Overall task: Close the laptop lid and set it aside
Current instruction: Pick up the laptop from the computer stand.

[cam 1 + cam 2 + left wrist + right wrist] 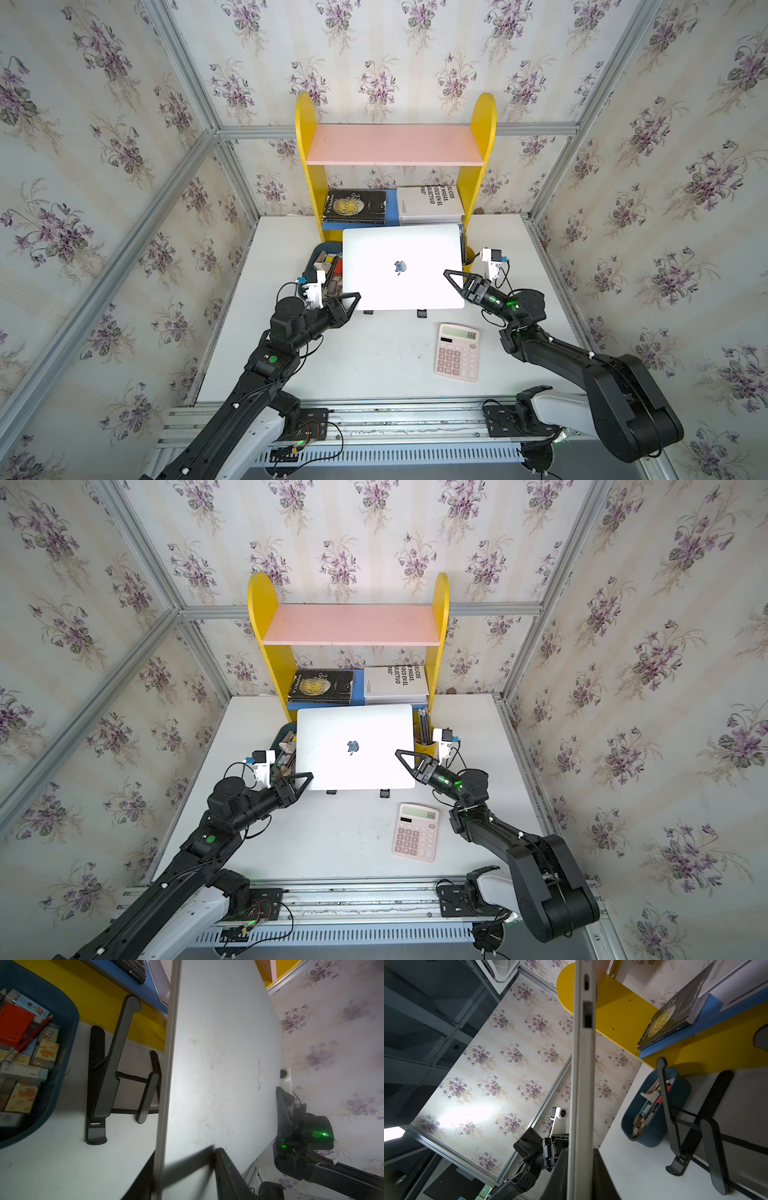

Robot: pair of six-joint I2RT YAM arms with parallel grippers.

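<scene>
Two grippers on the laptop (403, 266): right gripper (453, 280) clamped on its edge, left gripper (353, 297) astride the corner, squeeze unclear; if slack, that corner drops onto the stand (108, 1076).

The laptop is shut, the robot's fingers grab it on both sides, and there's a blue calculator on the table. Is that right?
Not quite: the calculator is pink, not blue, as both top views show. The rest stands: the laptop is shut, the left fingers and right fingers grab it on both sides, and the calculator lies on the table.
</scene>
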